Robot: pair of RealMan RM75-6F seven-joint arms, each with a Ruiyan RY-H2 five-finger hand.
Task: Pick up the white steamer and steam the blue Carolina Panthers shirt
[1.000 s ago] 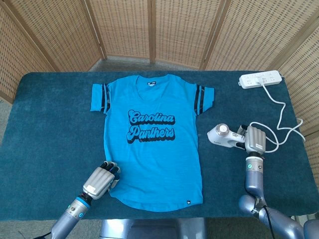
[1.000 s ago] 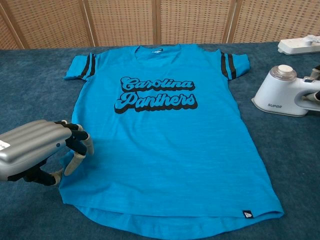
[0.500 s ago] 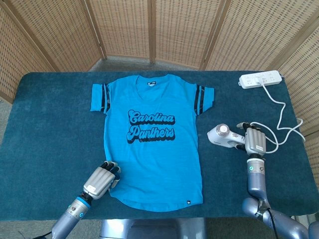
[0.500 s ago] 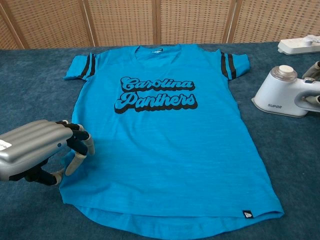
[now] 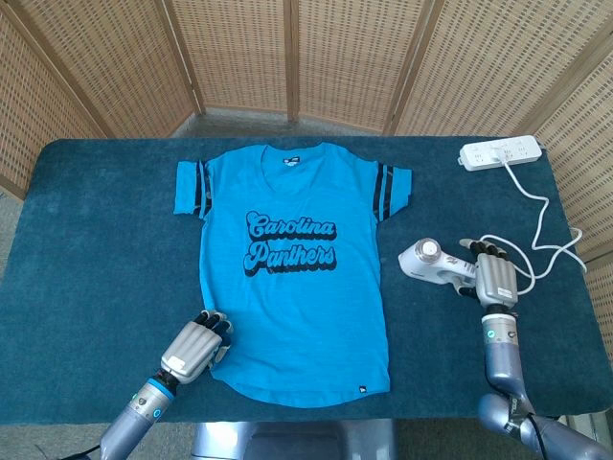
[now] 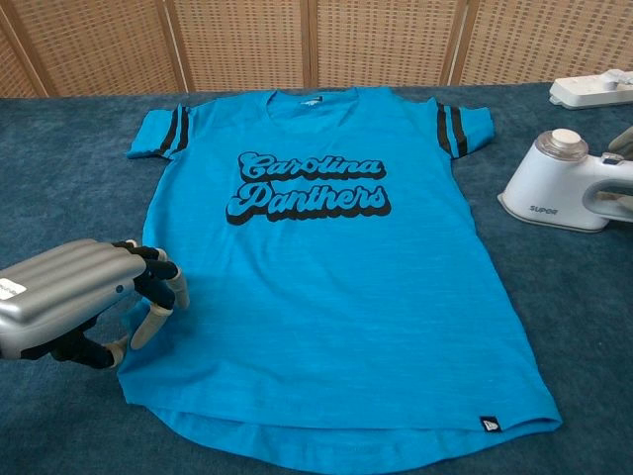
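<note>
Wicker screens behind, blue counter below: you are letting go of the steamer.

Shirt [image 5: 292, 271] lies flat mid-counter. Steamer [image 5: 431, 262] stands on the counter near the right edge; your right hand [image 5: 493, 280] is at its handle, grip opening. Left hand [image 6: 84, 297], fingers curled on the cloth, rests at the hem's near-left corner.

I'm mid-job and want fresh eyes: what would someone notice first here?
The bright blue shirt lies flat in the middle of the dark table, "Carolina Panthers" across its chest. To its right stands the white steamer, with the right hand at its handle. The left hand rests on the shirt's lower left hem.
</note>
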